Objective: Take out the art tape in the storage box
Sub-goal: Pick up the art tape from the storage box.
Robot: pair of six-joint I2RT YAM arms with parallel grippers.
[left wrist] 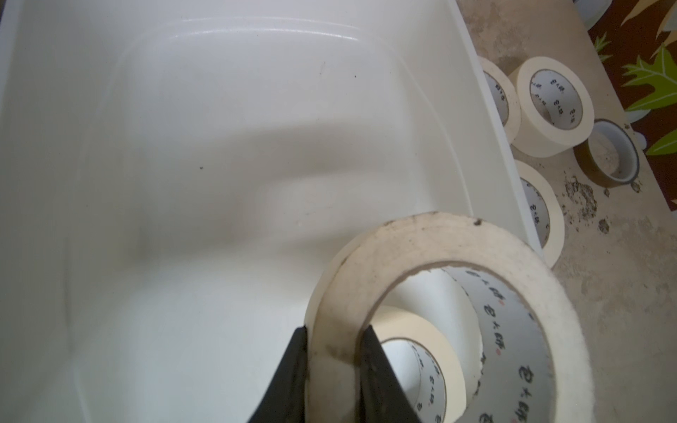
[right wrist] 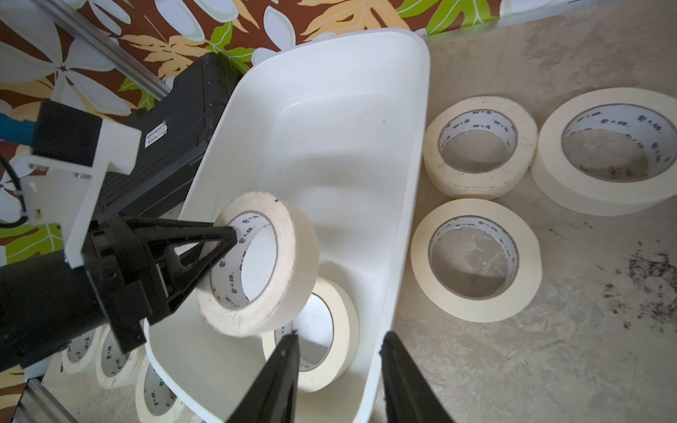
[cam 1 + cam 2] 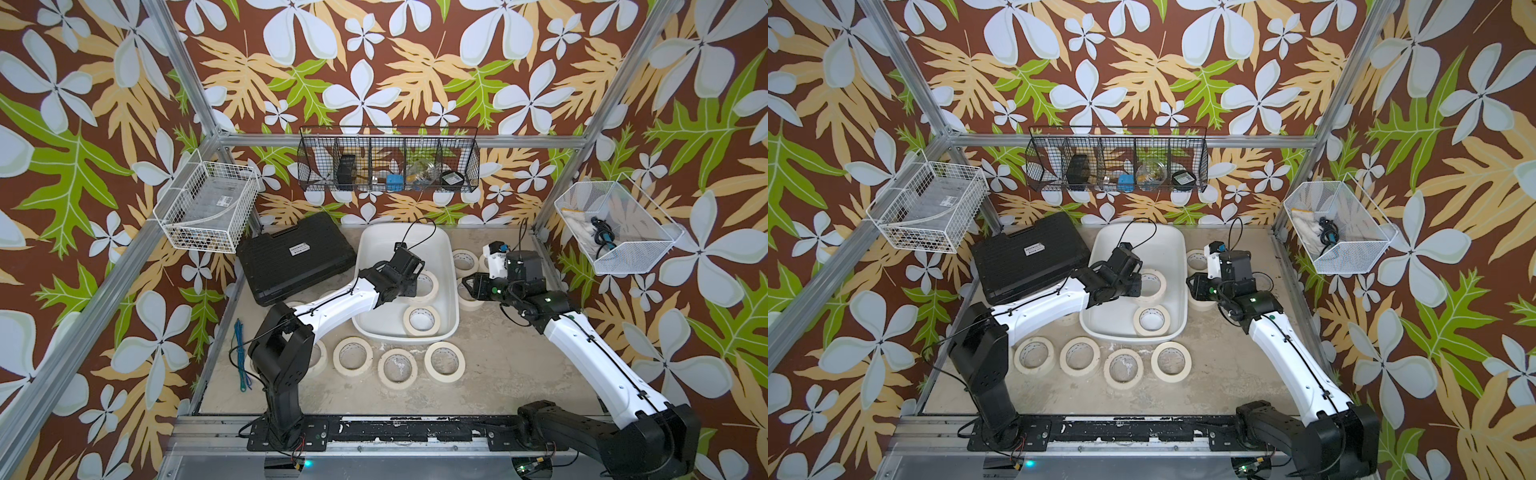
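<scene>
In both top views, holds the left gripper (image 3: pixel 415 284) inside the storage box (image 3: pixel 374 257), clenched on the held tape roll (image 3: pixel 435 286); hangs the right gripper (image 3: pixel 465 284) just outside the box's right wall, over the side rolls (image 3: pixel 469 306); counts two rolls in the box, the loose tape roll (image 3: pixel 436 321) lying flat near the front wall, and a front row (image 3: pixel 1155 362) of four flat on the table (image 3: pixel 498 365); cannot count the side rolls behind the right arm.

From the left wrist, pinches the held tape roll's wall between two black fingers (image 1: pixel 289 377), one outside, one inside the core; shows the loose tape roll through the ring's hole; counts three cream rolls beyond the box wall, plus one thin brown-edged ring (image 1: pixel 622 141).

From the right wrist, spreads the right gripper's fingers apart with nothing between them, above the box's rim near the loose tape roll; carries the held tape roll on edge, clear of the box floor, partly over the loose one; counts three side rolls flat on the table and three more partly hidden past the left arm.
</scene>
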